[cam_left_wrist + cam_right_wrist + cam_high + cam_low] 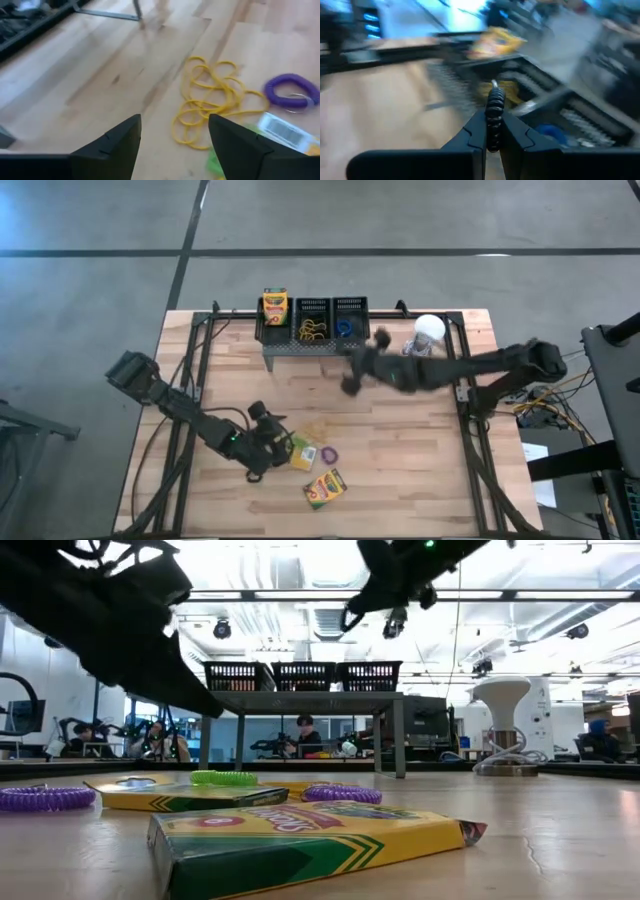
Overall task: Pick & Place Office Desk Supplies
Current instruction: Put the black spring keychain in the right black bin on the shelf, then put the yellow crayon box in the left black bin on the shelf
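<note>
My right gripper point(351, 378) hangs above the table in front of the grey stand, shut on a black coiled loop point(494, 111). Three black mesh bins point(312, 319) sit on the stand and hold a crayon box point(275, 307), yellow loops point(312, 331) and a blue loop point(344, 327). My left gripper point(172, 121) is open, low over the near-left table, pointing at a tangle of yellow loops point(210, 100). Beside them lie a purple coiled loop point(292, 91) and a crayon box point(301, 450). A second crayon box point(323, 488) lies flat nearer the front edge. My right gripper pinches the black coiled loop point(495, 122) between its two fingers. The coil stands up past the fingertips, lifted clear of the table. The low view shows the gripper point(390, 590) high above the tabletop, in front of the bins.
The grey perforated stand point(300, 348) is at the table's far edge, and a white ball-like object with a cable point(428, 330) is to its right. A green coiled loop point(225, 778) and a second purple one point(45, 798) lie near the crayon boxes. Black frame rails run along both table sides.
</note>
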Robot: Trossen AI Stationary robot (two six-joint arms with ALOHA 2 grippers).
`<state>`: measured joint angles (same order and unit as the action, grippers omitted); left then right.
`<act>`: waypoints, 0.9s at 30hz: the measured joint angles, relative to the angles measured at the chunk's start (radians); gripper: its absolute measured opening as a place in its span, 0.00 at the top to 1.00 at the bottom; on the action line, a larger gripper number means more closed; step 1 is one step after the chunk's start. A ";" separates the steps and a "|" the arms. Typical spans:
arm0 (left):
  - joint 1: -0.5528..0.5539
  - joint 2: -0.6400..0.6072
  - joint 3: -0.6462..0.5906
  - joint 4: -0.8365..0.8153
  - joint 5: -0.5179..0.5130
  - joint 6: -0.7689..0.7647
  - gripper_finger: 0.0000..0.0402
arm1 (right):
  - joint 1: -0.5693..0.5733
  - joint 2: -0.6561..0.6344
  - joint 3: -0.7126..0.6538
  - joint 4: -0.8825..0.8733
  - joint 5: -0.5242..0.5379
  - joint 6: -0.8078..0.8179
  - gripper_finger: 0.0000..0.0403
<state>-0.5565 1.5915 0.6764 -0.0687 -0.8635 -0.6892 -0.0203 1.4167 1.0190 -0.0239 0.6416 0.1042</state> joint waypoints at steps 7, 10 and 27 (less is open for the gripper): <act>-0.006 0.002 -0.052 0.027 -0.017 0.004 0.45 | -0.287 0.072 0.189 -0.293 -0.253 0.112 0.92; -0.006 0.003 -0.076 0.046 -0.028 0.005 0.46 | -0.334 0.117 0.240 -0.361 -0.275 0.122 0.88; -0.008 0.003 -0.126 0.125 -0.072 0.014 0.46 | -0.125 0.100 0.316 -0.438 -0.046 0.023 0.63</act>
<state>-0.5640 1.5944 0.5499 0.0560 -0.9356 -0.6756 -0.1449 1.5163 1.3355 -0.4620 0.5956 0.1270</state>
